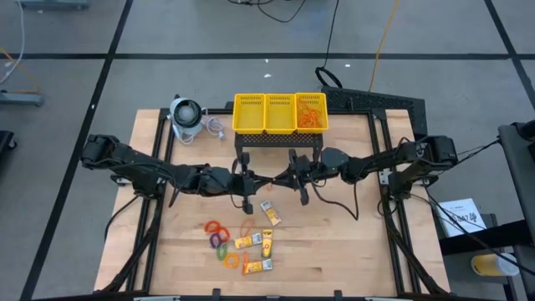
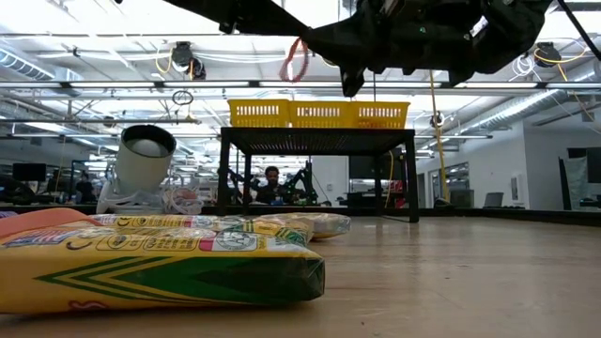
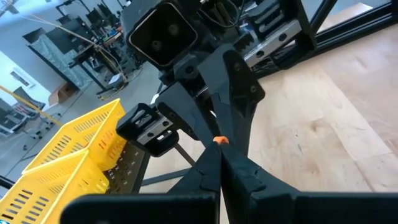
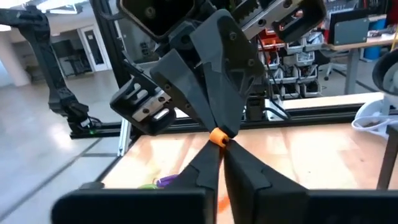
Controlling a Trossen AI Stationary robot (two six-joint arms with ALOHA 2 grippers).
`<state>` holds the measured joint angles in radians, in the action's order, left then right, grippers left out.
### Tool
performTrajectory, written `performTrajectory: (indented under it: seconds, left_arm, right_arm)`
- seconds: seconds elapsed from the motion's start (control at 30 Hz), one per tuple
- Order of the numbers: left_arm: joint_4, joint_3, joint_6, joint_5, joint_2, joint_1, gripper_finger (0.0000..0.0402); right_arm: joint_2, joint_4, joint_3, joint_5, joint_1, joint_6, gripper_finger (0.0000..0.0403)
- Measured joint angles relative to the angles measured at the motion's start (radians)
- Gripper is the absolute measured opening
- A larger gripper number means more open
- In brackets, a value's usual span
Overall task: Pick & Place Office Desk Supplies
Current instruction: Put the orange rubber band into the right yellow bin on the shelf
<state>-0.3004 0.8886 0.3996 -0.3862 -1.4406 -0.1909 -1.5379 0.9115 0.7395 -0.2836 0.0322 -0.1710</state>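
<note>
Above the table's middle, my left gripper [image 1: 261,179] and my right gripper [image 1: 277,178] meet tip to tip. Both are shut on one thin orange rubber band [image 2: 296,61]. The band shows as a small orange bit at the fingertips in both wrist views, and as a loop high in the low view. Several yellow-orange packets [image 1: 255,242] and coloured rings [image 1: 219,231] lie flat on the near part of the table. My left gripper pinches the rubber band between its two fingertips; only a small orange bit [image 3: 220,140] shows there. The fingers come about level from the table's left. The band is lifted clear of the table. My right gripper pinches the same band at its fingertips, where an orange bit [image 4: 217,137] shows, right against the left gripper's tips. Its fingers come about level from the table's right. In the low view the band's loop [image 2: 297,73] hangs slack below the arms.
A yellow mesh three-compartment basket [image 1: 251,114] stands on a black stand at the table's far side, with orange rubber bands [image 1: 311,112] in its right compartment. A grey-white round device [image 1: 186,117] with a cord sits at the far left. Bare wood lies at the near right.
</note>
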Motion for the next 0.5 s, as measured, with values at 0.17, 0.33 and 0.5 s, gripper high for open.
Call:
performTrajectory:
  seconds: [0.17,0.33,0.5]
  left_arm:
    - [0.0,0.0,-0.009,-0.002,0.0,0.0,0.0007]
    - [-0.012,0.0,-0.01,-0.004,0.0,0.0,0.0003]
    - [-0.061,0.0,-0.075,-0.037,-0.001,0.002,0.0027]
  right_arm:
    - [0.0,0.0,0.0,0.0,0.0,0.041,0.0003]
    - [0.0,0.003,0.0,0.002,0.0,0.06,0.0001]
    - [0.001,0.014,0.0,-0.006,-0.002,0.06,0.0001]
